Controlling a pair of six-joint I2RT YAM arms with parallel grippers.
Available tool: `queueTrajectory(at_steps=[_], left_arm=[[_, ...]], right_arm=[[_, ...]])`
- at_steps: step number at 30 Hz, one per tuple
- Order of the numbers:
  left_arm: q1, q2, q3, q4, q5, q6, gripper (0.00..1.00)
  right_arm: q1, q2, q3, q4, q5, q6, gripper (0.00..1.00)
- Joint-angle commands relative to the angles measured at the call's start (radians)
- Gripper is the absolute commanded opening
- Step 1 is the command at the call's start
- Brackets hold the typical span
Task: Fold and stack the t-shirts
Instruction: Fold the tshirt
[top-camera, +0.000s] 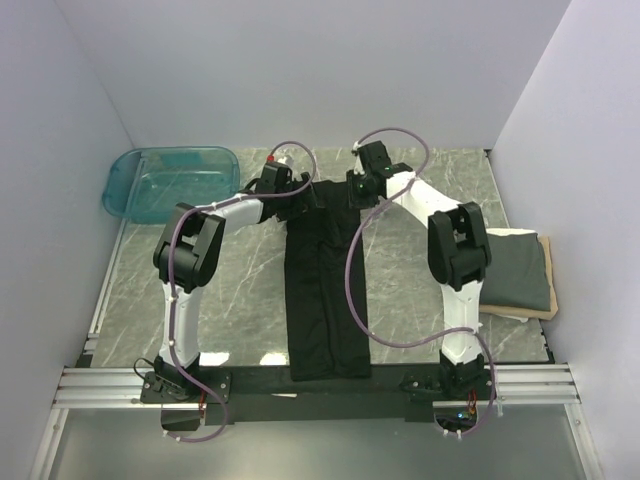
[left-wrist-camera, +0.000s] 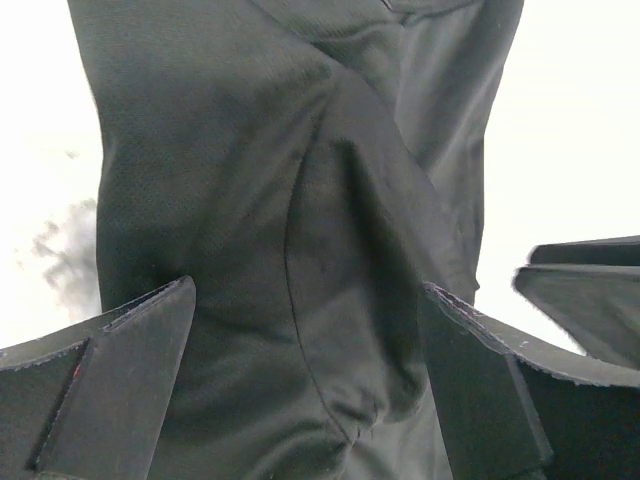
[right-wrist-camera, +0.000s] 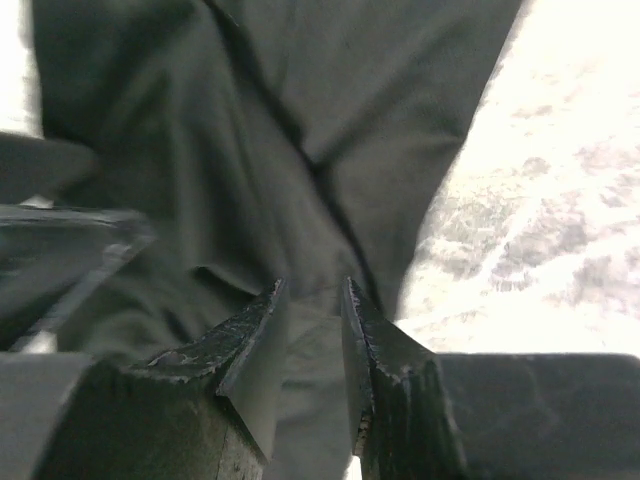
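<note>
The black t-shirt (top-camera: 325, 290) lies folded in a long narrow strip down the middle of the table, from the far end to the near edge. My left gripper (top-camera: 290, 200) is at the strip's far left corner. In the left wrist view its jaws are wide open (left-wrist-camera: 310, 330) and straddle a bunched fold of the black cloth (left-wrist-camera: 300, 180). My right gripper (top-camera: 358, 190) is at the far right corner. In the right wrist view its fingers (right-wrist-camera: 312, 300) are part open above the black cloth (right-wrist-camera: 250, 120). The dark grey t-shirt (top-camera: 515, 270) lies folded at the right.
A tan board (top-camera: 545, 300) lies under the grey shirt at the table's right edge. A clear teal tub (top-camera: 170, 182) stands at the far left. The marbled table (top-camera: 240, 290) shows on both sides of the strip. White walls enclose the back and sides.
</note>
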Motion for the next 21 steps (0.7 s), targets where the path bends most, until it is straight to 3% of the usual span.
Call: queueTrajectory(at_steps=[1,13,21], left_arm=[[0.02,0.036,0.058,-0.042,-0.004,0.047,0.99],[0.023,0.065,0.106,-0.053,0.027,0.076,0.99],[0.024,0.073,0.116,-0.053,0.04,0.083,0.99]], right_arm=[[-0.002,0.042,0.096,-0.072,-0.017,-0.083,0.35],[-0.006,0.137,0.196,-0.091,-0.111,-0.16,0.36],[-0.006,0.307,0.426,-0.244,-0.092,-0.205,0.36]])
